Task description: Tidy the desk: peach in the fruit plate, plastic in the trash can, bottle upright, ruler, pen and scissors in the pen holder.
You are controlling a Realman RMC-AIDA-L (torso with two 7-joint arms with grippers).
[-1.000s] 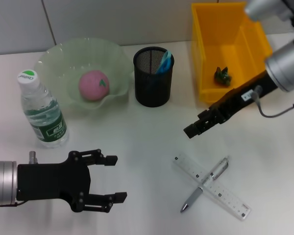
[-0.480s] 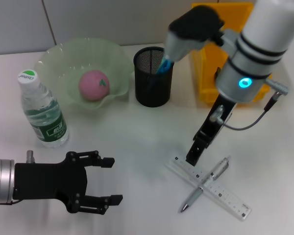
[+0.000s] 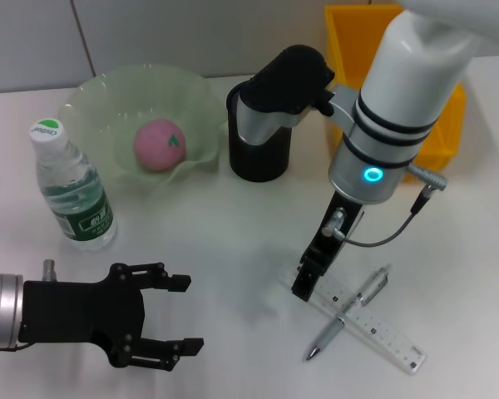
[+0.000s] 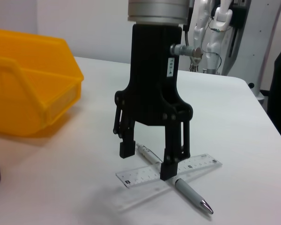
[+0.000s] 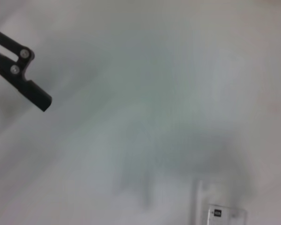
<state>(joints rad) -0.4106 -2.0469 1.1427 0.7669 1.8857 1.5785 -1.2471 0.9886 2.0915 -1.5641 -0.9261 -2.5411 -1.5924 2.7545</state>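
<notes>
Both fingers of right gripper [image 4: 150, 163] point down, spread, straddling the ruler [image 4: 168, 171].

White-and-silver right arm [image 3: 399, 108] with black bands, cyan indicator ring, grey cable; black linkage-type right gripper [image 4: 147, 161], left gripper [image 3: 162, 320].

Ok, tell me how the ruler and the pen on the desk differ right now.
The ruler is flat, clear and marked with a scale; the pen is a round silver barrel with a pointed tip. The ruler lies on top, crossing the pen, which props it up off the desk. The right gripper, open, stands over the ruler's end with one fingertip on or just above it; the pen passes to one side of its fingers. Both still lie outside the pen holder.
</notes>
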